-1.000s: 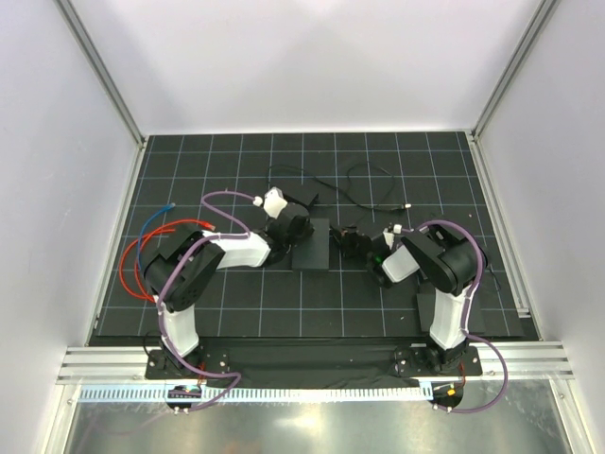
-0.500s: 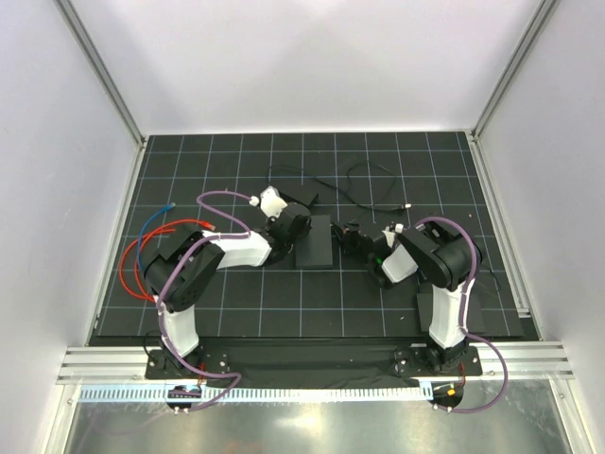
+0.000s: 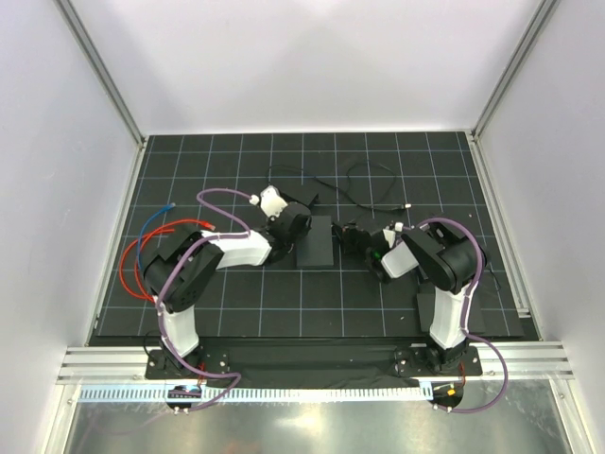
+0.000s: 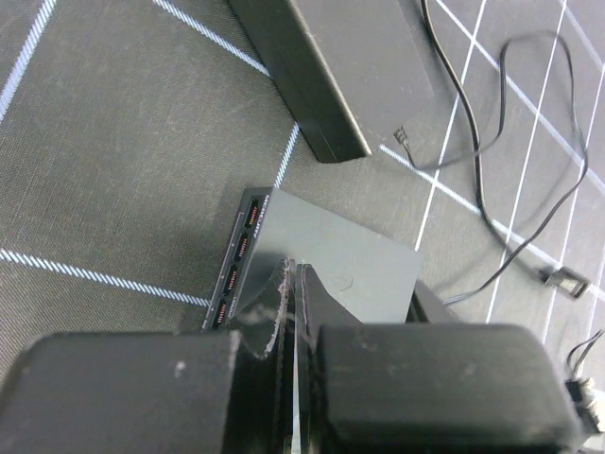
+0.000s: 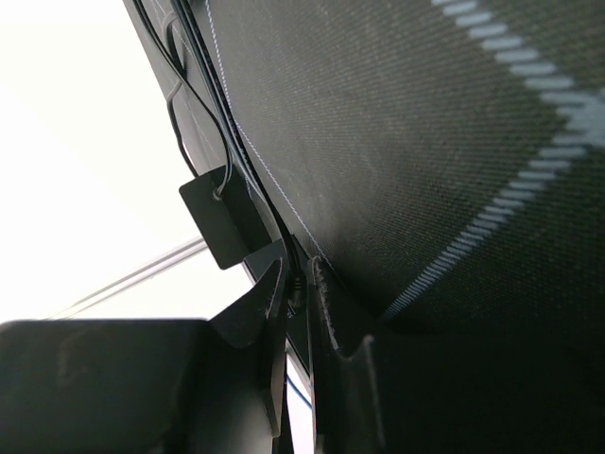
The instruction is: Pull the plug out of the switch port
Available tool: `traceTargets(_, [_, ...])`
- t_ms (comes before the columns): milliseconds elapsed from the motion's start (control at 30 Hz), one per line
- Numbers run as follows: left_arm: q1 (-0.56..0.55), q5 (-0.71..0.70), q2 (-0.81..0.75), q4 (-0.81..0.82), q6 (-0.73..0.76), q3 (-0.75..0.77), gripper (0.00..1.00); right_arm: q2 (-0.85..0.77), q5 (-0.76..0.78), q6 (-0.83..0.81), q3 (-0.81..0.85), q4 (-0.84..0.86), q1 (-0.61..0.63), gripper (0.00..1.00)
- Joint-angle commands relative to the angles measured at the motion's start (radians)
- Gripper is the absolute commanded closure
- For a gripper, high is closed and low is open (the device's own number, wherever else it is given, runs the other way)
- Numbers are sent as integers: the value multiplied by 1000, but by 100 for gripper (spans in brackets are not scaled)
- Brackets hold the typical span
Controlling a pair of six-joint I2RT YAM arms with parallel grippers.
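right pincer [image 5: 301, 284] | jaws pinch thin black cable [image 5: 216, 104] | grid mat [image 5: 425, 142]

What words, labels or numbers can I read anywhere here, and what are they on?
None can be read.
The switch has tiny marks by its sockets, too small and blurred to read.
The power brick and the mat show no writing.

Matte-black switch [image 4: 331, 270], black mat [image 4: 113, 170] with white grid lines, red cable [image 3: 127, 262], blue cable [image 3: 156, 216]
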Motion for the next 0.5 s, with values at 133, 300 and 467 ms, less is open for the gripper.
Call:
traceTargets(133, [-3,198,19,-54,409,38,92,64,-4,-29,-51,-166,-48,99])
traceTargets(300, [-21,257,97,-257,624,271,68,48,-61,-127,-36,-178,-85,99])
traceTargets(467, [-67,116,162,-426,760,439,59,48,-96,-199,-2,-205,-85,99])
